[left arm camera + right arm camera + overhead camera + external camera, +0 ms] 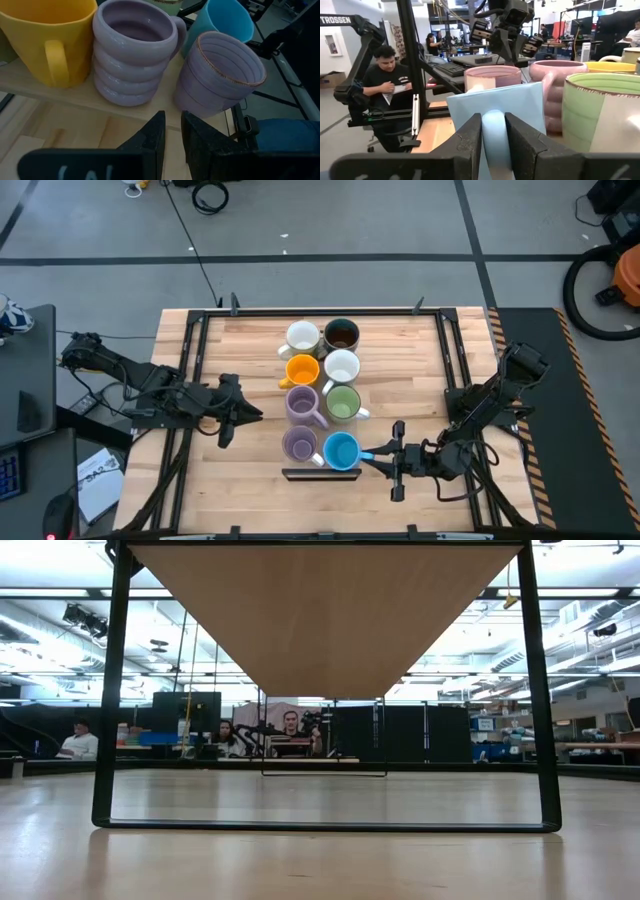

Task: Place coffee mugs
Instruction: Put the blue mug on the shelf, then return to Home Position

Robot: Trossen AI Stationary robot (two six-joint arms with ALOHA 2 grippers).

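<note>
right wrist view | right gripper (493, 132) pinching blue mug (342, 450) handle, front of mug rows | left gripper (171, 132) nearly pressed together, empty | risk: sideways pull-out nudges lavender mug (299, 443)

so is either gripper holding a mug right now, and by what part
The right gripper has its fingers on either side of the light blue ceramic mug's handle. The left gripper holds nothing.
</note>
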